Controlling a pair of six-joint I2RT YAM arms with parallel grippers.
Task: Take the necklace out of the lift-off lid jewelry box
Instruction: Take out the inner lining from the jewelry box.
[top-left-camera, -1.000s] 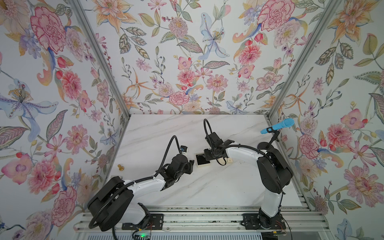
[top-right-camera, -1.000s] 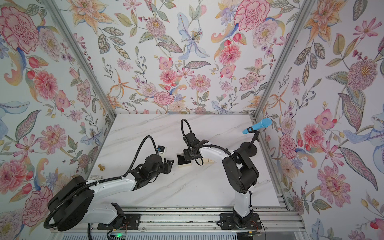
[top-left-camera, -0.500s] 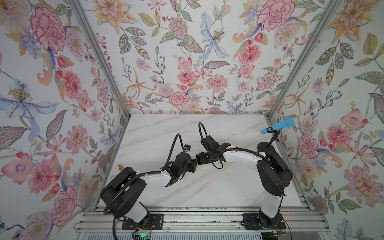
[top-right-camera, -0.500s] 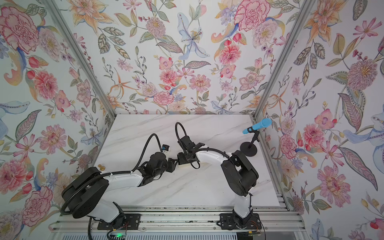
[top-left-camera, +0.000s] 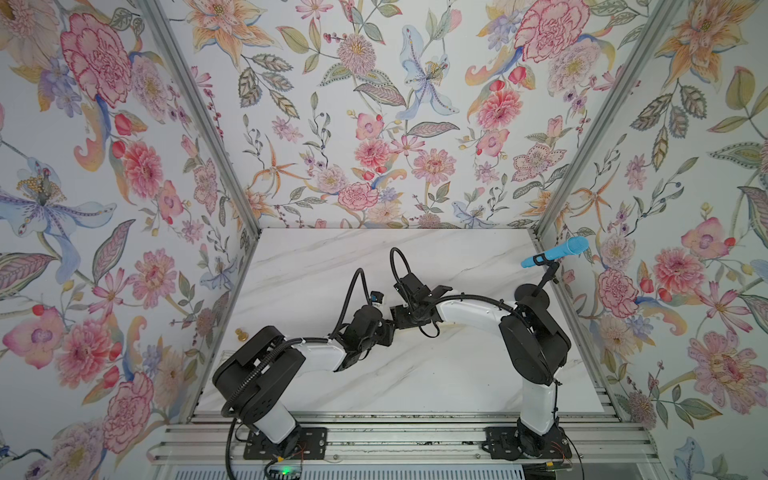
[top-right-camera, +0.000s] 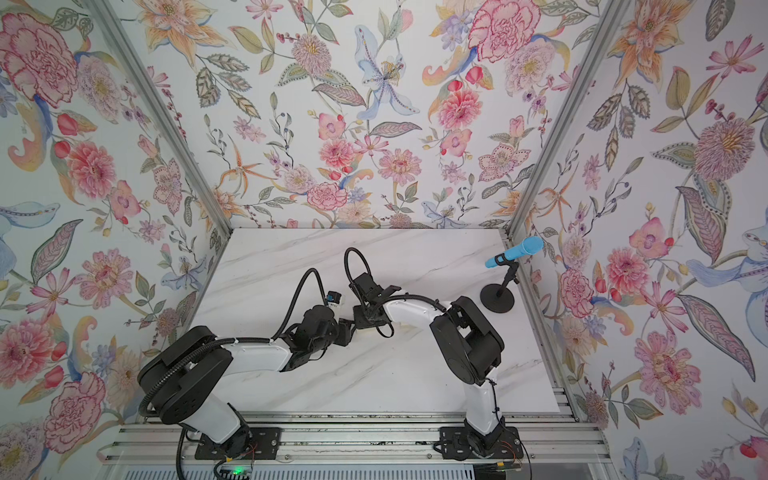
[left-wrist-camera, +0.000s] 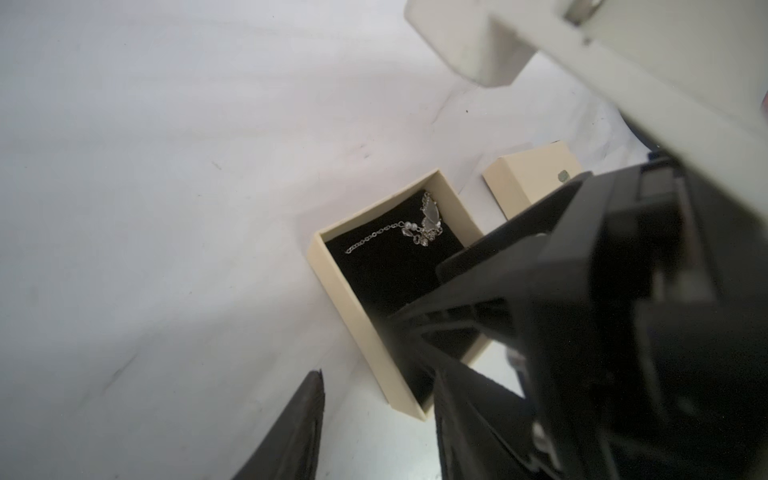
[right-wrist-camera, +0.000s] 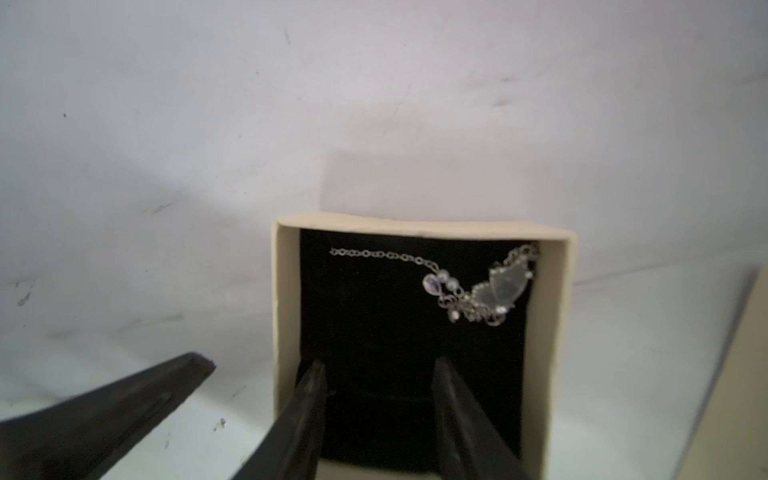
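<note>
Necklace (right-wrist-camera: 453, 282), a thin silver chain with a clear wing-shaped pendant and small beads, lies on the black lining (right-wrist-camera: 374, 332) along the wall of the open lift-off lid jewelry box (right-wrist-camera: 286, 311) farthest from the right gripper (right-wrist-camera: 378, 370), whose jaws stand apart and empty over the box's near end. Left gripper (left-wrist-camera: 378, 382), at 8 o'clock from the right one in both top views, is open astride a box corner; contact cannot be told.

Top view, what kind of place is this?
Probably a staged robot recording booth: flowery wallpaper walls, a marble-look table, a left arm and a right arm bolted to a metal rail, and a blue microphone.
</note>
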